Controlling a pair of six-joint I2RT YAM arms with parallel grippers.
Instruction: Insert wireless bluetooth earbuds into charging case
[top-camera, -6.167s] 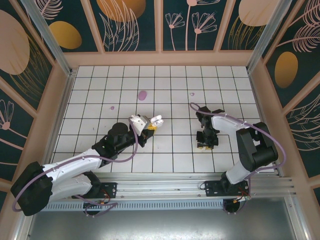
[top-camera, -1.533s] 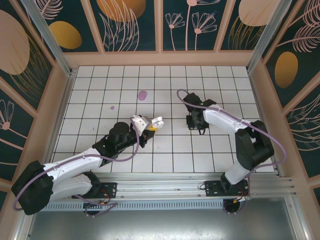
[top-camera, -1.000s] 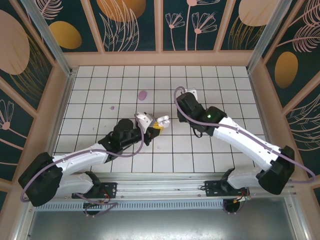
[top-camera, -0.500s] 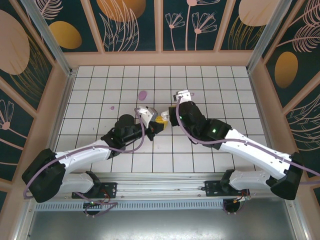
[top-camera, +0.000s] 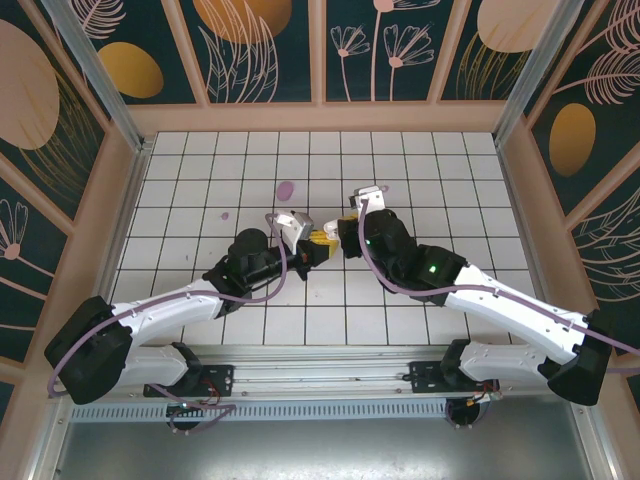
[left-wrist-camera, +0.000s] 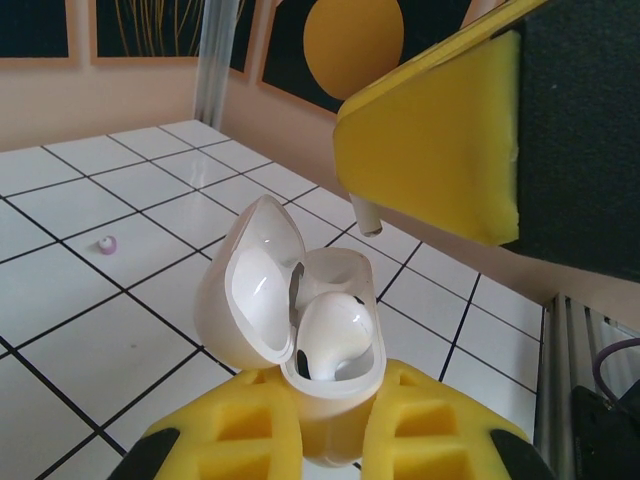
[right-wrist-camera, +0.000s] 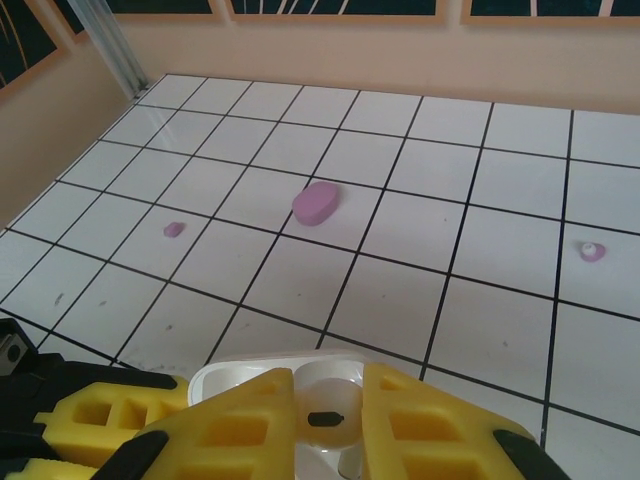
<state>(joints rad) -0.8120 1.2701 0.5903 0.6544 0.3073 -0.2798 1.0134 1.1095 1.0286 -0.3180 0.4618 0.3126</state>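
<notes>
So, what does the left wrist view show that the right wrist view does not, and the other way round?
Left wrist view: the charging case from the side, lid open, one earbud seated inside, and the stem of a second earbud hanging from under a yellow pad above it.
Right wrist view: a purple oval piece and a small purple speck on the tiles further away.
Shared: the open case, the white tiled floor, and the left gripper with its jaws shut on the case.
</notes>
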